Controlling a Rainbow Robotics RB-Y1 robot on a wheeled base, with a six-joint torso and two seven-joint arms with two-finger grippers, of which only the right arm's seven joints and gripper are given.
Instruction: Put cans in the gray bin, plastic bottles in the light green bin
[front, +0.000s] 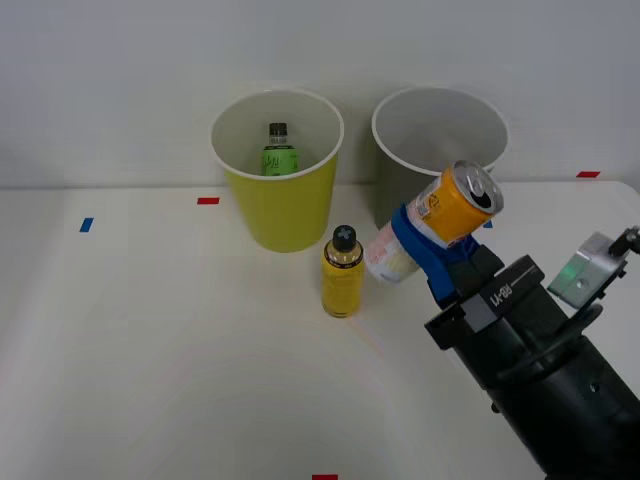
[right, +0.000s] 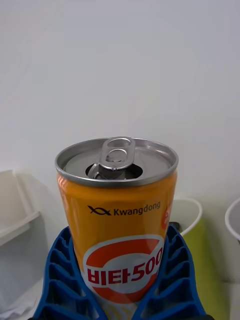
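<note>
Nearest the camera, the right arm enters over the table's (front: 150, 380) near right corner, its right gripper (front: 432, 252) raised above the surface. The blue ribbed fingers (right: 60, 280) are closed tight against both sides of an orange-yellow can (front: 458, 205), which is held clear of the table and tilted so that its silver top and pull-tab opening point up and toward the far right. In the wrist view the can (right: 120, 220) sits squarely between the fingers, with the tab lifted over the open mouth.

The can's pale, white-labelled lower end is partly hidden by the fingers.

Near the table's middle stands a yellow bottle (front: 342, 275) with a dark cap, upright and untouched, just in front of the light green bin (front: 278, 205).

Toward the far edge the two bins stand side by side. The light green bin already holds a green-labelled bottle (front: 279, 152), upright inside. The gray bin (front: 395, 195) is to its right, its pale inside showing no contents from this angle; the held can overlaps its near rim in the front view.

Judged progress: one bottle sorted; the can grasped but not yet released into the gray bin; the yellow bottle remains.
</note>
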